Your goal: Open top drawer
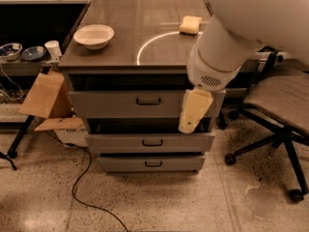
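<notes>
The top drawer is the widest grey front of the cabinet, with a small black loop handle at its centre. It stands slightly out from the cabinet, with a dark gap above it. My gripper is a cream piece hanging below the big white arm. It is in front of the right end of the top drawer, to the right of the handle and apart from it. The arm hides the cabinet's right top corner. Two narrower drawers sit below.
A white bowl and a yellow sponge lie on the cabinet top. An office chair stands at the right. A cardboard box leans at the left. A black cable runs over the floor.
</notes>
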Controlling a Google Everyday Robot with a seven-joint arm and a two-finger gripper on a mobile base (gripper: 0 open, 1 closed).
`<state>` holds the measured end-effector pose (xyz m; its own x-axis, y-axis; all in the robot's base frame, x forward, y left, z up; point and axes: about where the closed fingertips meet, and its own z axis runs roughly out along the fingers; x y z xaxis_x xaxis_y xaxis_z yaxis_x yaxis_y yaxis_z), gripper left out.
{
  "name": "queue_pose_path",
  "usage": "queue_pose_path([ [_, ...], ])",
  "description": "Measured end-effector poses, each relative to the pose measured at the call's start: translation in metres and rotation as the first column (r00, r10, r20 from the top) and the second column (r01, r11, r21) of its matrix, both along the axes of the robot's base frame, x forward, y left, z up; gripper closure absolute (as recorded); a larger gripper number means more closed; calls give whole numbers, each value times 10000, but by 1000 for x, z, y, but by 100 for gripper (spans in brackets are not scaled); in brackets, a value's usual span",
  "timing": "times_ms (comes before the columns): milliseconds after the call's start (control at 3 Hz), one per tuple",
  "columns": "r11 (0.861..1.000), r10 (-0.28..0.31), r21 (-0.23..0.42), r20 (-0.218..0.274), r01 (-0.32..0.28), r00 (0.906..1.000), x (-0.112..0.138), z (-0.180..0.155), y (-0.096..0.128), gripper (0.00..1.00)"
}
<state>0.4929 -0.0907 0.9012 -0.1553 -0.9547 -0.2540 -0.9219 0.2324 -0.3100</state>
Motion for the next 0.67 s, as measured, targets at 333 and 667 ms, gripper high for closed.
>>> queue_pose_path([
  [333,9993,329,190,86,-330,9994,27,-26,67,0],
  [667,9963,802,329,-169,-796,9966,53,-57,133,0],
])
